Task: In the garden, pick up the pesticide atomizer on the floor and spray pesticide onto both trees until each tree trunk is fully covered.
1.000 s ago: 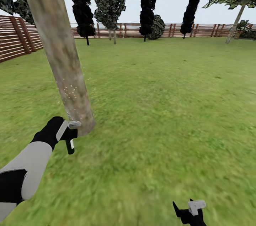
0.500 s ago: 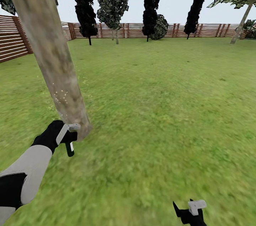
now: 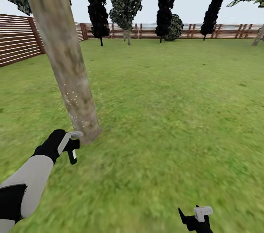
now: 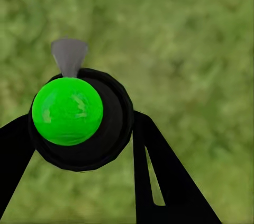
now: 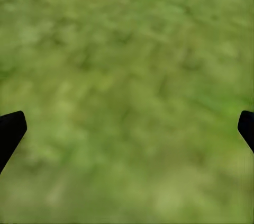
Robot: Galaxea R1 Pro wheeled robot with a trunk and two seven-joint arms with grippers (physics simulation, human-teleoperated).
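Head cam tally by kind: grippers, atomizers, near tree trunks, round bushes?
Grippers: 2, left gripper and right gripper
Atomizer: 1
Near tree trunk: 1
Round bush: 1
Total: 5

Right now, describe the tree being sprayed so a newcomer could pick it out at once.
Start at the slatted wooden fence on the lawn's left side. In front of it, nearest the robot, a thick leaning grey-brown trunk rises from the grass beside the left gripper holding the sprayer. Unlike the distant dark trees along the back fence, whitish specks dot its lower part.
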